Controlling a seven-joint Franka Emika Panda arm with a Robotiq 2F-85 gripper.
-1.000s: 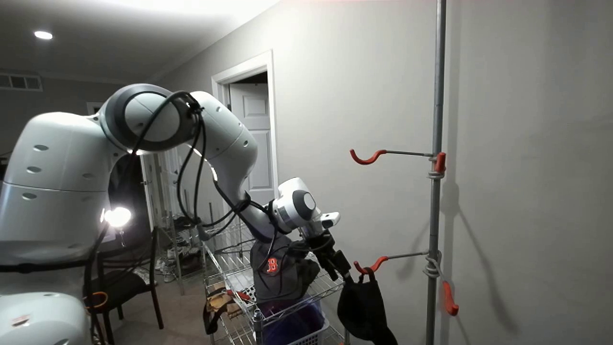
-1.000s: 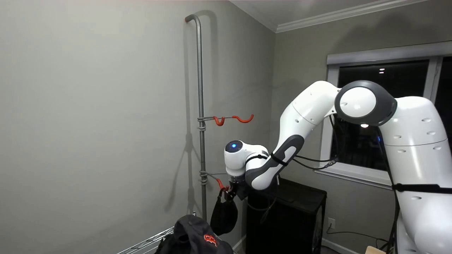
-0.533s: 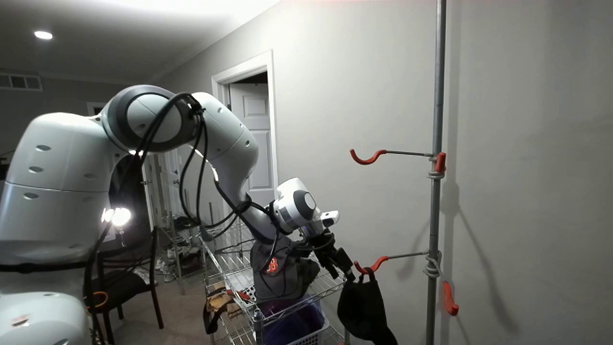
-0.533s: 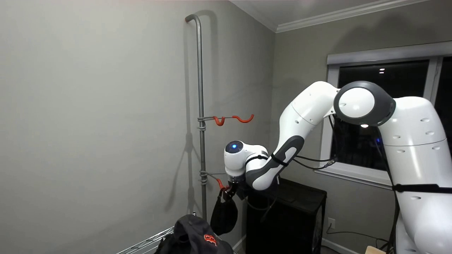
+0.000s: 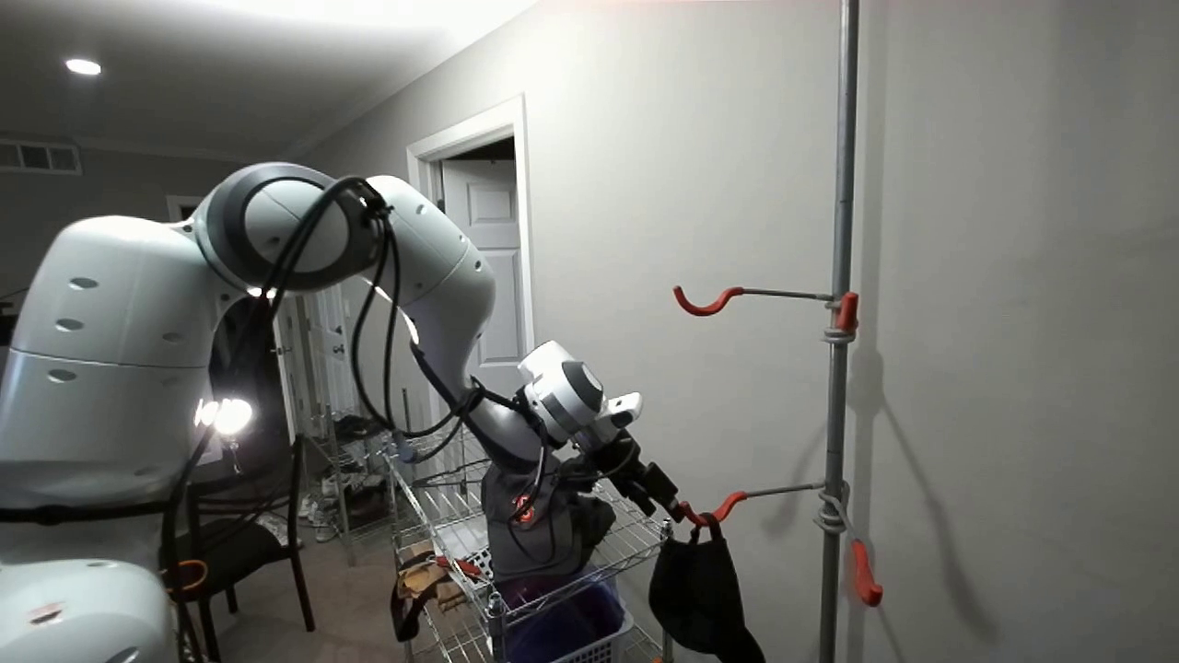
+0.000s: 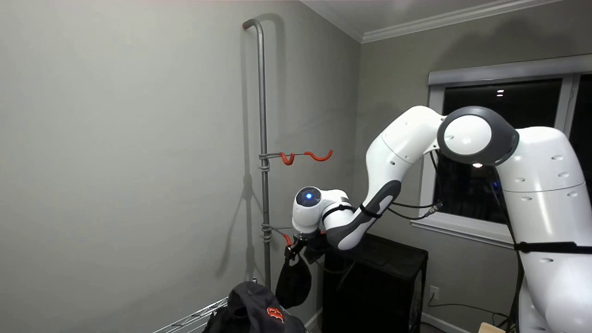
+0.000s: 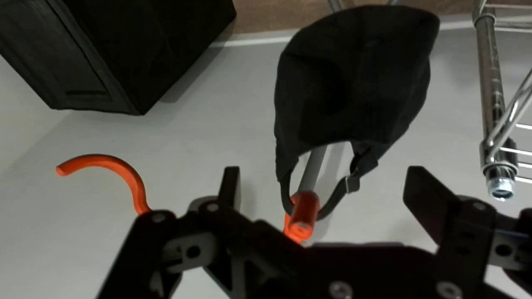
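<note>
Marked on a dark cap (image 5: 536,534), in both exterior views: a red-orange emblem (image 6: 276,315), apparently the single letter B. Partly crossed in an exterior view by a black cable (image 5: 541,474); slanted and blurred on the cap's front (image 6: 253,301) in an exterior view. Glimpsed on the robot arm's white casing (image 5: 92,603): a reddish mark (image 5: 45,613), too faint to read.

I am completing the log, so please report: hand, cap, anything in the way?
Hand open, holding nothing. Black cap hanging by its strap from red hook. Hook's end shows between the fingers, possibly in the way.
</note>
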